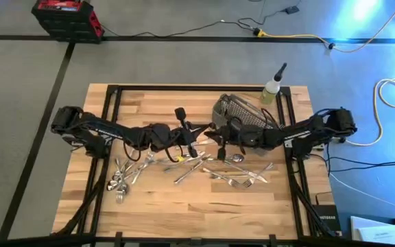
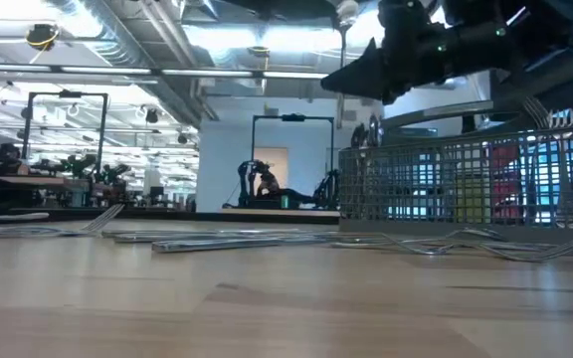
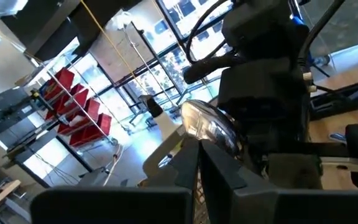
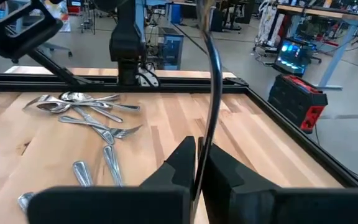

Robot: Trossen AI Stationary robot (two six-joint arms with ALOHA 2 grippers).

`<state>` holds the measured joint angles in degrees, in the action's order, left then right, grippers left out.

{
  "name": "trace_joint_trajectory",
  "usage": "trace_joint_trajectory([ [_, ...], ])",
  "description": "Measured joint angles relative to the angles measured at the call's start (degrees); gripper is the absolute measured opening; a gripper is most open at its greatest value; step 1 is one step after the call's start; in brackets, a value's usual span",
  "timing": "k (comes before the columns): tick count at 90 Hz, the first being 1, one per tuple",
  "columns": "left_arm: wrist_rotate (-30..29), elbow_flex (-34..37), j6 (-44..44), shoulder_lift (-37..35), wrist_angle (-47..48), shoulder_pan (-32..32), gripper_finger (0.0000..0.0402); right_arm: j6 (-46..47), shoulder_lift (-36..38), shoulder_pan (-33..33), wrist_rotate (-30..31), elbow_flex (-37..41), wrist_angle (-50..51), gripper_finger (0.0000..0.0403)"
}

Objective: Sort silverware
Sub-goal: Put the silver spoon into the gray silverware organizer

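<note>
On the table, shiny slim silverware (image 1: 184,168) lies scattered.

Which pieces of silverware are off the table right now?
The spoon shut in the left end effector, and the handle shut in the right end effector.

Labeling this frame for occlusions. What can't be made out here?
- Left gripper holds a spoon; its handle is hidden between the fingers, left wrist view.
- Right gripper grips a thin utensil; its head is cut off at the picture's top edge.
- Mesh basket contents: arms cover it, high view.
</note>
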<state>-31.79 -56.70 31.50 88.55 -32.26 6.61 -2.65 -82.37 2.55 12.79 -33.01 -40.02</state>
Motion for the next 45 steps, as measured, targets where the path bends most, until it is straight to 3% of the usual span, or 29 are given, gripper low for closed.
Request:
trace_joint_trajectory([
  [45,-0.3,0.0,-2.8,0.0,0.6,-0.8,0.0000,-0.4,0.1,0.1,-2.0,-0.2,-5.6,0.0000],
])
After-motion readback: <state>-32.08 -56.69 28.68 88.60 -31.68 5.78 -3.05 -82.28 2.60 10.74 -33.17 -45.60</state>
